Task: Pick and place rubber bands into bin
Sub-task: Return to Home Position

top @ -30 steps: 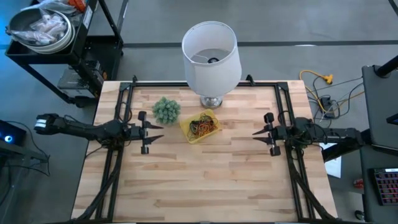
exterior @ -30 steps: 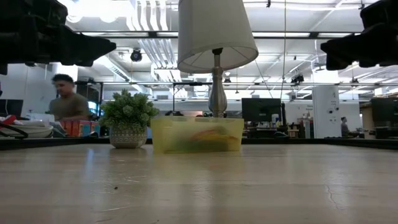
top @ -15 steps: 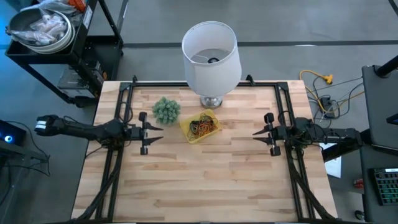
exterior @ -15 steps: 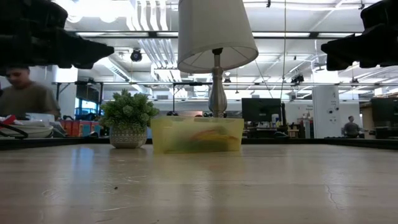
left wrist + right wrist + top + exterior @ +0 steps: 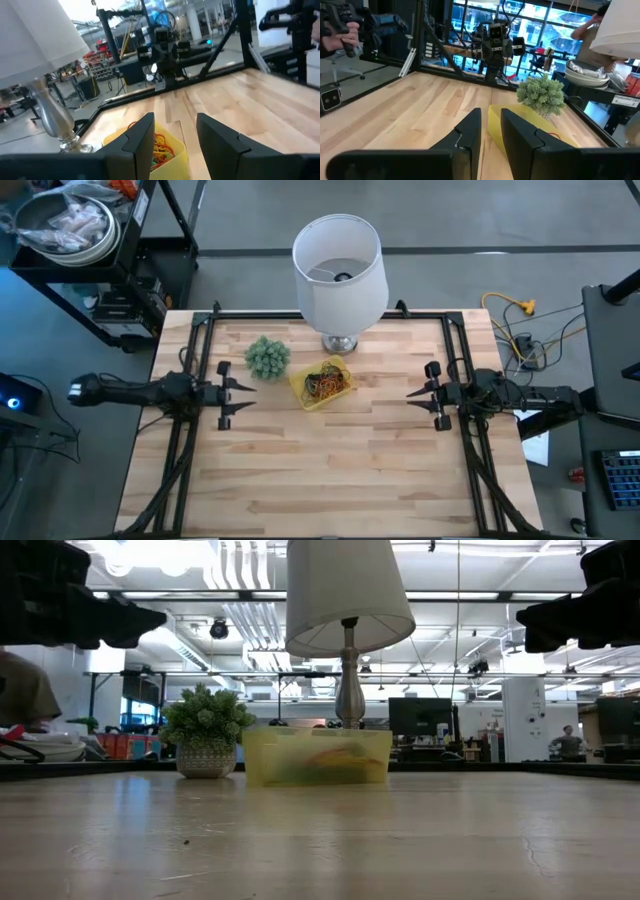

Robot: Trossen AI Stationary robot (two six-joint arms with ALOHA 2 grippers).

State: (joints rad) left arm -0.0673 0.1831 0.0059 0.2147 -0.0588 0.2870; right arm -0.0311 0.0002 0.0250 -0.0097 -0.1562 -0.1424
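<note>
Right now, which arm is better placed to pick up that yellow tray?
Probably left, narrowly. The left pincer, open, points straight at the bin and looks slightly nearer it than the right pincer, mostly shut. The plant sits just beside its path.

Open-plan robotics lab: exposed ceiling ducts [image 5: 236,592], monitors [image 5: 421,717], equipment cart [image 5: 120,265].

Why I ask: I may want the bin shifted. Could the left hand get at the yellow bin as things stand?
Probably yes. The left hand, open, faces the bin across bare table; the plant stands off that line, and the lamp stands beyond the bin.
</note>
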